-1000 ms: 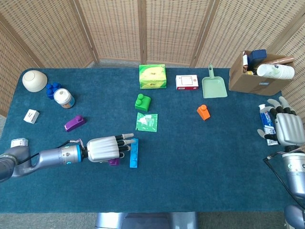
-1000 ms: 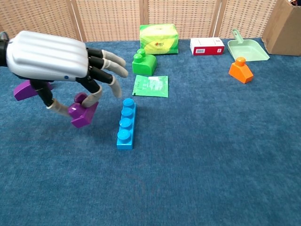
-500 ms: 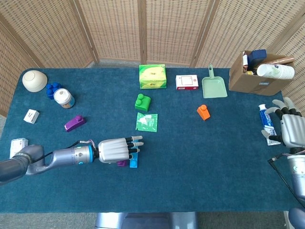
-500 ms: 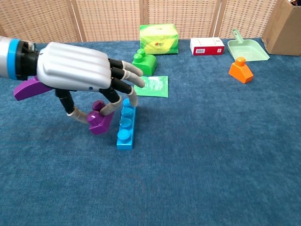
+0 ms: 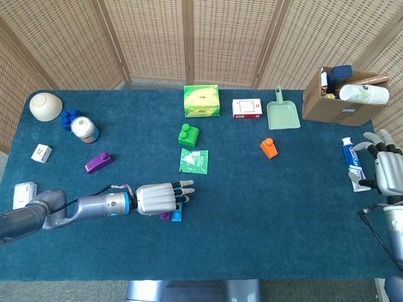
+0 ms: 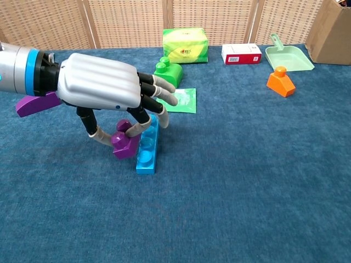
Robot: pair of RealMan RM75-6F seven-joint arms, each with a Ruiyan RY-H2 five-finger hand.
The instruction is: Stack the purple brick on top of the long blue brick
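My left hand (image 6: 104, 90) (image 5: 157, 199) pinches a small purple brick (image 6: 125, 143) between thumb and a finger, the other fingers spread over the long blue brick (image 6: 147, 145). The purple brick hangs just left of the blue brick's near end, touching or almost touching its side. In the head view the hand hides most of the blue brick (image 5: 177, 216), and only a sliver of the purple brick (image 5: 165, 216) shows. My right hand (image 5: 386, 165) is at the table's far right edge, fingers apart and empty.
A second purple brick (image 5: 99, 163) (image 6: 36, 103) lies left of my left hand. A green brick (image 6: 168, 73), a green packet (image 6: 176, 100), an orange brick (image 6: 281, 81), a green box (image 6: 185, 45), a red-and-white box (image 6: 241, 53), a dustpan (image 6: 288, 55) and a cardboard box (image 5: 343, 94) stand beyond.
My left hand has carried the purple brick rightward, from clear of the blue brick to right against its near end. My right hand drifted slightly right.
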